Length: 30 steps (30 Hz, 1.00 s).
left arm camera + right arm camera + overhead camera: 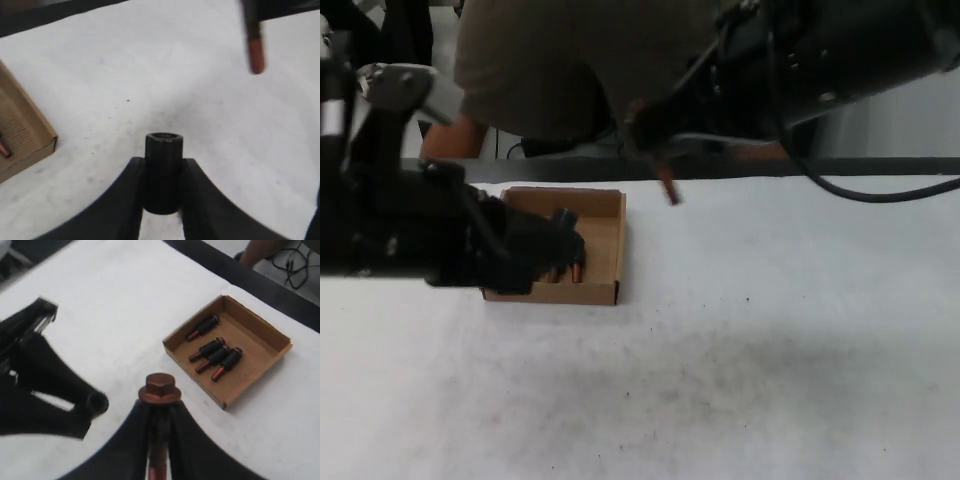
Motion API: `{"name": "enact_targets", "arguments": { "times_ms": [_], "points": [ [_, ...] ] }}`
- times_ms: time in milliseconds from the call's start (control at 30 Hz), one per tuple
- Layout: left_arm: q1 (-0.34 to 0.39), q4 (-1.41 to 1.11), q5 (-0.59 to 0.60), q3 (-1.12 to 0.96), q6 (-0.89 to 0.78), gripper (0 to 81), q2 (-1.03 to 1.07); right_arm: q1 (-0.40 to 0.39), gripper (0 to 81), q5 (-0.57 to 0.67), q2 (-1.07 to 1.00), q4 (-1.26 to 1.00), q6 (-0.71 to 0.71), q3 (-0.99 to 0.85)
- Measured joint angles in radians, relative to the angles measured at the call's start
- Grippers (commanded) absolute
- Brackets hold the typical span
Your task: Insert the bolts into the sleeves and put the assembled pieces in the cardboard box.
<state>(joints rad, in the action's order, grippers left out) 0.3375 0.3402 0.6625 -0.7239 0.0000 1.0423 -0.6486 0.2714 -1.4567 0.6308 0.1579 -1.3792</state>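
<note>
My left gripper (164, 167) is shut on a black sleeve (164, 150), held above the white bench with its open end facing away from the wrist. My right gripper (159, 412) is shut on a copper bolt (160, 388) just below its hex head. The bolt (667, 186) hangs tip down over the bench, right of the cardboard box (607, 225). The bolt's tip (255, 52) is apart from the sleeve. In the right wrist view the sleeve (97, 402) sits in the left gripper beside the bolt. The box (252, 340) holds several assembled pieces (215, 352).
A person sits behind the bench's far edge (740, 168). The left arm (410, 230) covers the left part of the box. A black cable (860, 192) trails off the right arm. White bench surface (740, 360) stretches in front and to the right.
</note>
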Motion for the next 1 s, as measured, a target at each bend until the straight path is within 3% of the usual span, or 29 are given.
{"name": "enact_targets", "arguments": {
  "times_ms": [167, 500, 1000],
  "points": [
    [0.000, -0.040, 0.010, 0.051, -0.071, 0.8, -0.069, 0.000, 0.3, 0.028, 0.000, -0.164, 0.191, 0.058],
    [0.000, -0.220, 0.013, 0.070, -0.204, 0.8, -0.099, 0.000, 0.3, 0.046, 0.000, -0.347, 0.433, 0.116],
    [0.000, -0.236, 0.013, 0.070, -0.221, 0.8, -0.099, -0.075, 0.3, 0.050, 0.000, -0.443, 0.513, 0.115]
  ]
}}
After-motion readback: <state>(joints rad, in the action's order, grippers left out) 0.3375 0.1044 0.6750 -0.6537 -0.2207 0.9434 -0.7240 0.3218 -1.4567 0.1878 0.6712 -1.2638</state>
